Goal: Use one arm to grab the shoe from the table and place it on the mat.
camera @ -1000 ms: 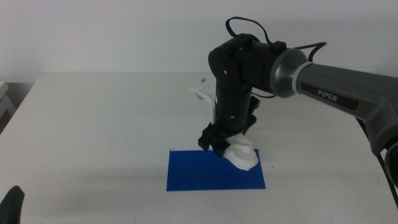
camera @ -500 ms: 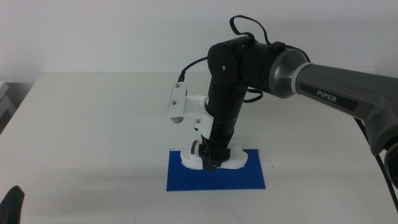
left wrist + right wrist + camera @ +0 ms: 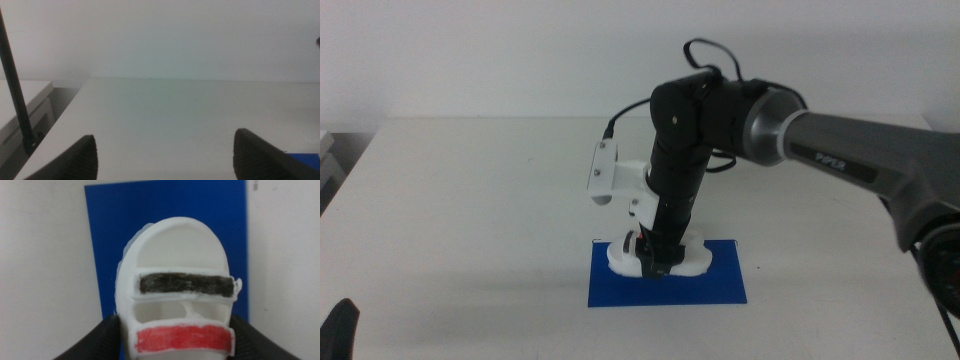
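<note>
shoe (image 3: pixel 660 257) on mat (image 3: pixel 720 285), right claw (image 3: pixel 655 262) gripping

The right claw (image 3: pixel 654 268) swung the shoe (image 3: pixel 660 258) from the mat's (image 3: pixel 720 285) right end to lie lengthwise across its upper centre.

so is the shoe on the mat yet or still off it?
On. The shoe sits sole-down along the far edge of the mat, the right gripper closed on its sides. The left gripper waits open.
</note>
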Tool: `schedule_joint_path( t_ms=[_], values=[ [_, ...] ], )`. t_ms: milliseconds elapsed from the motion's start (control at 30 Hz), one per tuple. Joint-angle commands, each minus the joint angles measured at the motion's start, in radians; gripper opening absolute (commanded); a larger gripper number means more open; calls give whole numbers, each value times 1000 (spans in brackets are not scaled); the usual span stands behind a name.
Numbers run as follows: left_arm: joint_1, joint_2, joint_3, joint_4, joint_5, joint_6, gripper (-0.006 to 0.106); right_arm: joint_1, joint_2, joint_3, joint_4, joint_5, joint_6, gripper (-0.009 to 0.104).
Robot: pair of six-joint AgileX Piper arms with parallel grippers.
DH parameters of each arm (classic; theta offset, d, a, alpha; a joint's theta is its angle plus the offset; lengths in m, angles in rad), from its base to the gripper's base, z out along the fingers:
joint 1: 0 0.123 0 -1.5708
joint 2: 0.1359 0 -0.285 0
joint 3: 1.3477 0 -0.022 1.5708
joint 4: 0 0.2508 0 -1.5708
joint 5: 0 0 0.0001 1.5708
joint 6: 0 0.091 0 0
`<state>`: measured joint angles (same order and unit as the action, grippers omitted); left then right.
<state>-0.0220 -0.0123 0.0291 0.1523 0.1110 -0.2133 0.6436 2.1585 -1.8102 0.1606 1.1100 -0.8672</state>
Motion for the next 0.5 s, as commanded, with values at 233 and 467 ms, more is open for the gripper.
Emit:
schedule_joint_path(
  t_ms=[233, 467],
  values=[
    [-3, -14, 8, 0, -79, -6, 92, -2, -33, -29, -18, -18, 3, -3],
    [-3, -14, 8, 0, -79, -6, 92, -12, -27, -29, -28, -17, 4, 11]
  ],
)
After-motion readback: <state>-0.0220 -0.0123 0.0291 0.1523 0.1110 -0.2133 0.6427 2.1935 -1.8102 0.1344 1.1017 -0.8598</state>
